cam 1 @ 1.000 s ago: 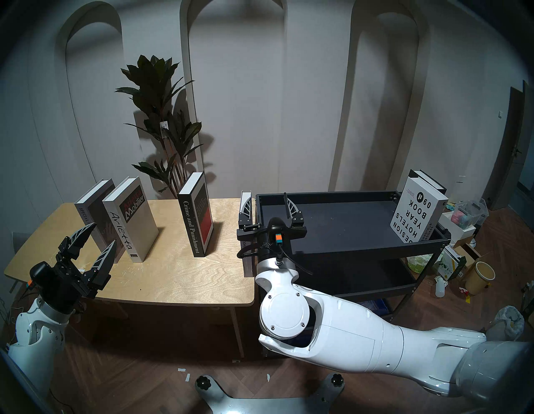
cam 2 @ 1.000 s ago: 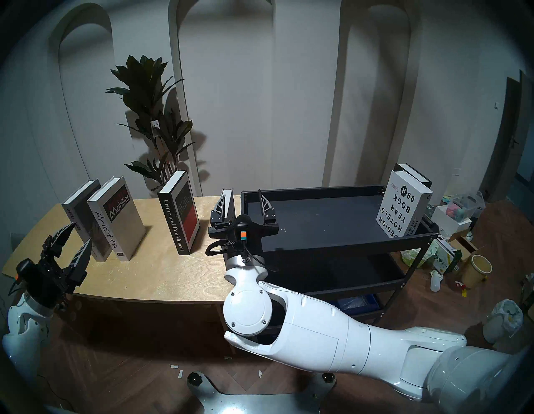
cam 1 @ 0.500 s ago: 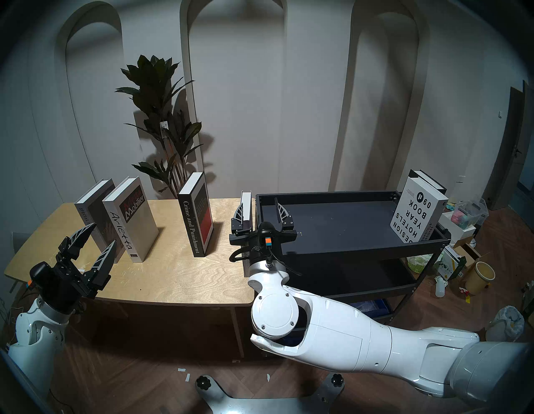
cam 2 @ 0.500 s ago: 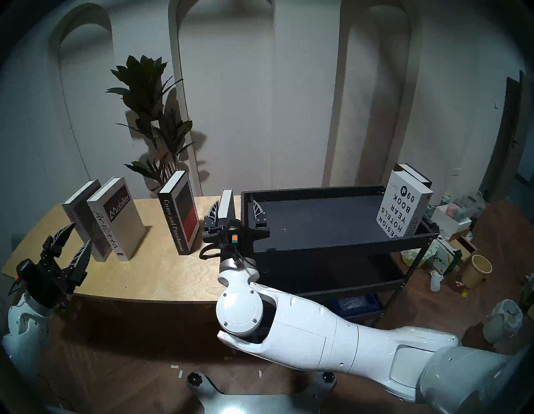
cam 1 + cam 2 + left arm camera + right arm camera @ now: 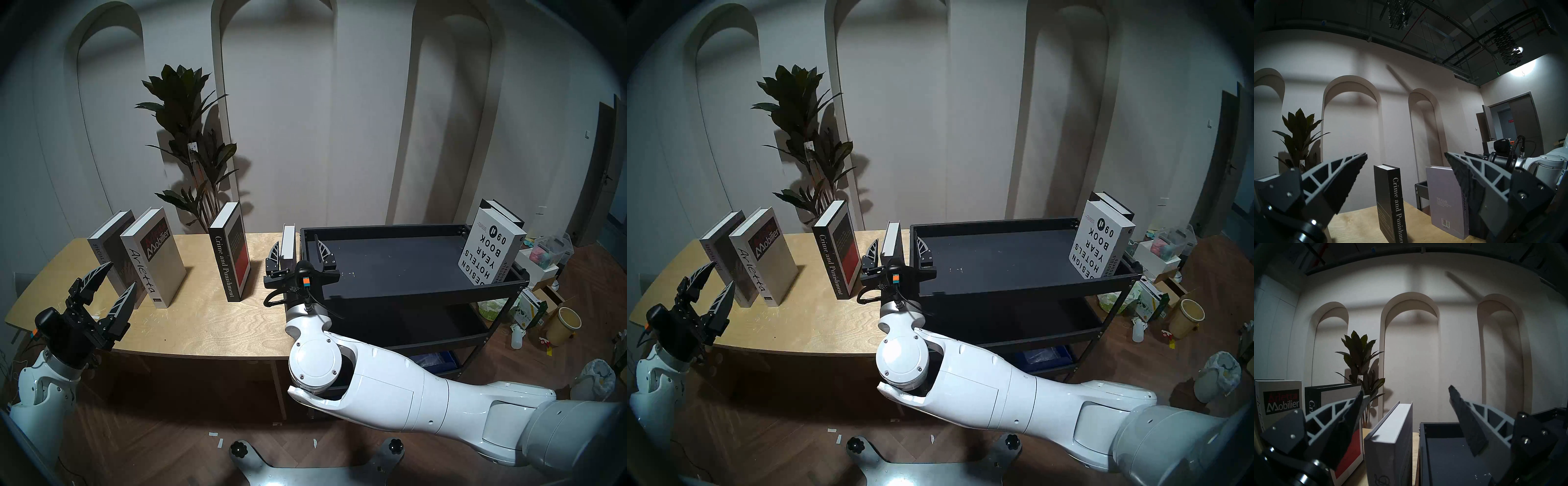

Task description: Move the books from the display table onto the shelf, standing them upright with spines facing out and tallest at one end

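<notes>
Right gripper (image 5: 298, 253) is spread wide and straddles the grey book (image 5: 288, 245), not pinching yet, lined up to clamp its covers. Book stands at the desk's (image 5: 203, 325) right edge, just beside the shelf (image 5: 407, 261); long axis vertical, spine toward the robot. Left gripper (image 5: 110, 288) is spread, empty, parked at the desk's front left corner. Two books (image 5: 492, 244) lean at the shelf's right end.

Head pair looks down over display table (image 5: 203, 325) and shelf (image 5: 407, 292); wrist views face level, close
</notes>
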You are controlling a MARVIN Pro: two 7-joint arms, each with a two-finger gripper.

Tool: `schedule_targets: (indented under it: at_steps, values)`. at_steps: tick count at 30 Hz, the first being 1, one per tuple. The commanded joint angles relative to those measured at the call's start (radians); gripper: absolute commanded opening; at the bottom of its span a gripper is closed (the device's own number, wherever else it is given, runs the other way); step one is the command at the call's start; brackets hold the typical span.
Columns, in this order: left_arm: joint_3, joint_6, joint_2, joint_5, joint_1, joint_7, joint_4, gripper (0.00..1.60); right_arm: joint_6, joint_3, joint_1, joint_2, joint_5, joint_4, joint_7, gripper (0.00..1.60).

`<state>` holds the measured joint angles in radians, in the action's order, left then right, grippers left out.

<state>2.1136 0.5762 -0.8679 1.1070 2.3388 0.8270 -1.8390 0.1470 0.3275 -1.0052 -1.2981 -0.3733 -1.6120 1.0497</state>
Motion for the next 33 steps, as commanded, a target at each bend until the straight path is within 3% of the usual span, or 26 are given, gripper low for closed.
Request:
schedule_targets:
  at_steps: [1, 16, 33]
  values:
    - [0.009, 0.001, 0.002, -0.002, 0.001, -0.001, -0.010, 1.60, 0.011, -0.002, 0.028, -0.072, 0.002, 0.032, -0.010, 1.60]
    - [0.010, 0.000, 0.002, -0.002, 0.001, -0.001, -0.010, 1.60, 0.029, 0.000, 0.040, -0.179, 0.002, 0.197, -0.006, 1.60]
    - [0.010, 0.000, 0.002, -0.002, 0.002, -0.001, -0.011, 1.60, 0.057, 0.001, 0.044, -0.223, 0.005, 0.292, 0.018, 1.60]
